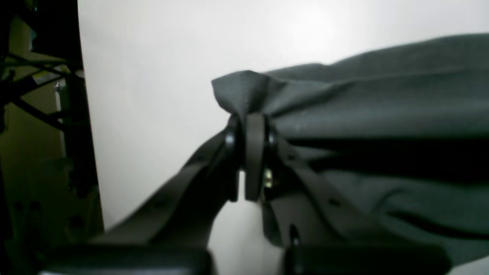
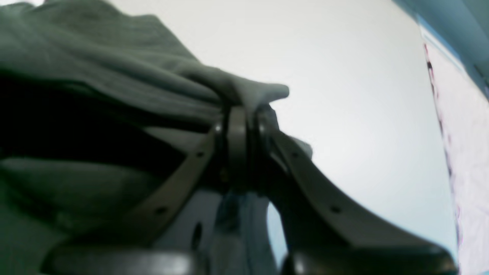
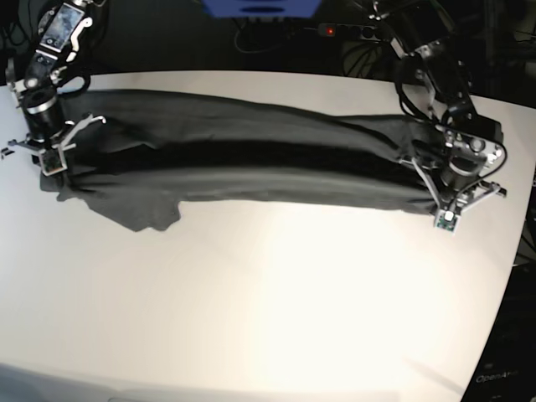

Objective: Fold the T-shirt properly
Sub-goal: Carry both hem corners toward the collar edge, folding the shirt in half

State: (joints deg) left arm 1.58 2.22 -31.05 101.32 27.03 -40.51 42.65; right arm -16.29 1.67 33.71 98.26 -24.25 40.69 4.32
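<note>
Bare white counter fills the foreground. Beyond it the T-shirt is stretched across, apparently to carry its edge over for a fold. Each end is pinched: left hand and right hand clamped on bunched cloth. Cables behind stay clear; nothing blocks.

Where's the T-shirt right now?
In the base view the T-shirt stretches across the table's far half, pinched between the left end effector and right end effector.
</note>
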